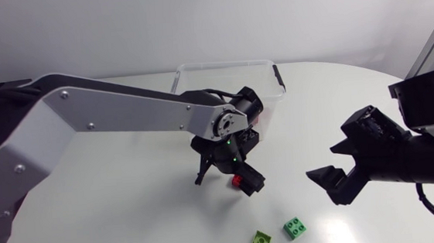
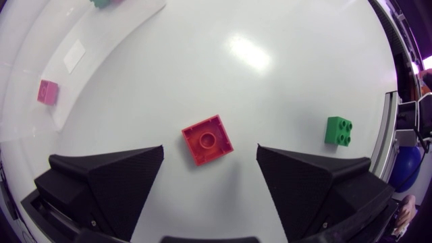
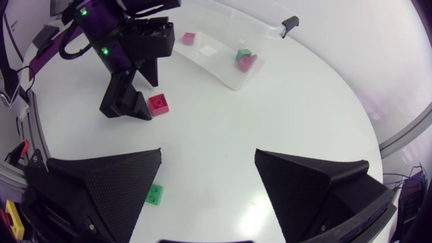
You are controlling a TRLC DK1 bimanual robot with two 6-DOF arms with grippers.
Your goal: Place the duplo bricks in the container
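Note:
A red duplo brick (image 2: 208, 139) lies flat on the white table between the open fingers of my left gripper (image 2: 210, 147), and neither finger touches it. From above, my left gripper (image 1: 225, 175) hangs over the table's middle with the red brick (image 1: 240, 182) partly hidden by one finger. A dark green brick (image 1: 293, 226) and a lime brick (image 1: 262, 242) lie near the front edge. The clear container (image 1: 229, 78) stands at the back and holds a pink brick (image 3: 189, 38) and a green and pink pair (image 3: 243, 59). My right gripper (image 1: 336, 161) hovers open and empty at the right.
The container has a black latch (image 3: 290, 25) on its right end. In the right wrist view my left gripper (image 3: 128, 101) stands ahead beside the red brick (image 3: 159, 103), with the dark green brick (image 3: 155, 194) close by my own left finger.

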